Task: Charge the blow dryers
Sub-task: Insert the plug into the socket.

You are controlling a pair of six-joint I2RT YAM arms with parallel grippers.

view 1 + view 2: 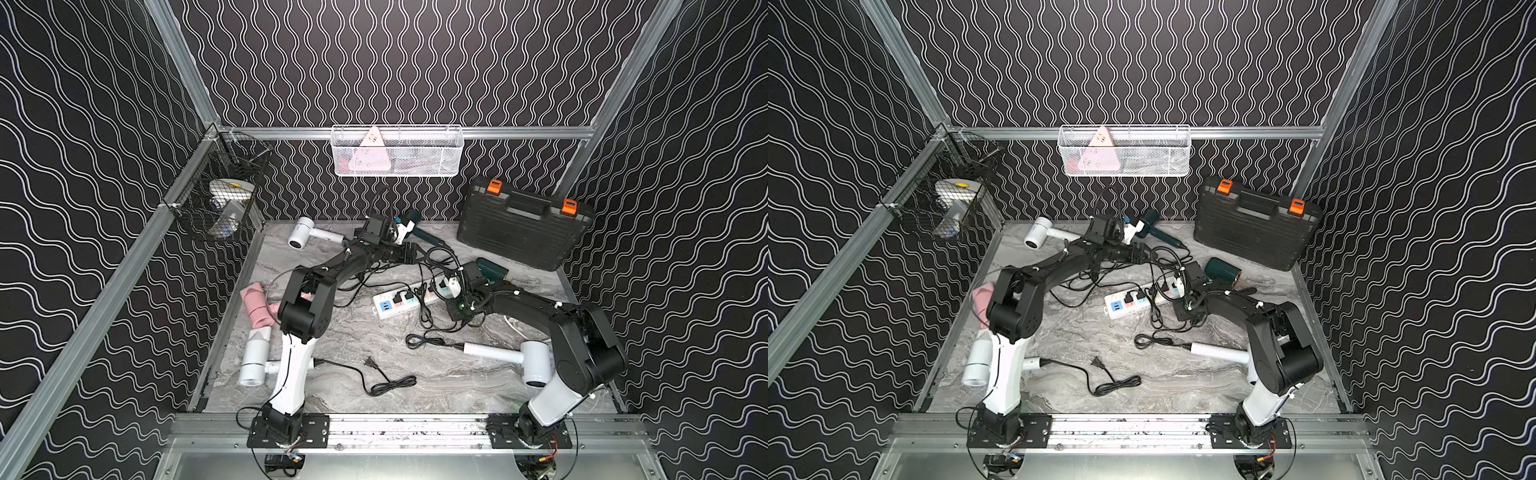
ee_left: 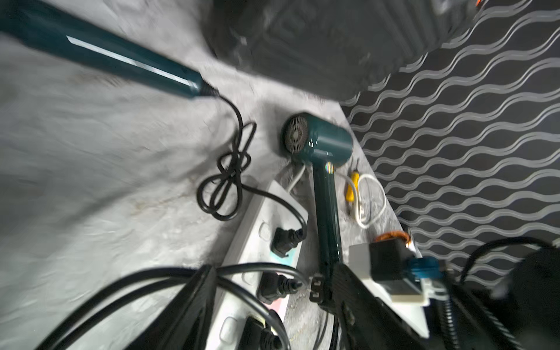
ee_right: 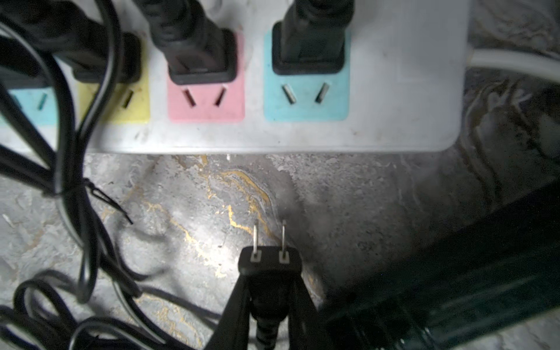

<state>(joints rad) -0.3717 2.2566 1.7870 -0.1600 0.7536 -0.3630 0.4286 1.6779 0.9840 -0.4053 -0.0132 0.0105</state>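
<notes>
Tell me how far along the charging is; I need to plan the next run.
Done: at least three black plugs sit in the power strip. In hand: the right gripper grips a two-prong plug, prongs facing the strip, not yet in. Still to do: a loose plug lies on the table, another cord is bundled.

Six hammer-shaped blow dryers lie on the bench (image 1: 415, 399). A dark green one (image 1: 492, 269) sits just beside the right jaws, which pinch a black plug (image 3: 269, 262). Another green one (image 1: 414, 217) and a white one (image 1: 301, 237) lie near the left jaws. The pink one (image 1: 255, 303) and two more white ones (image 1: 253, 357) (image 1: 536, 361) lie well apart from both.
</notes>
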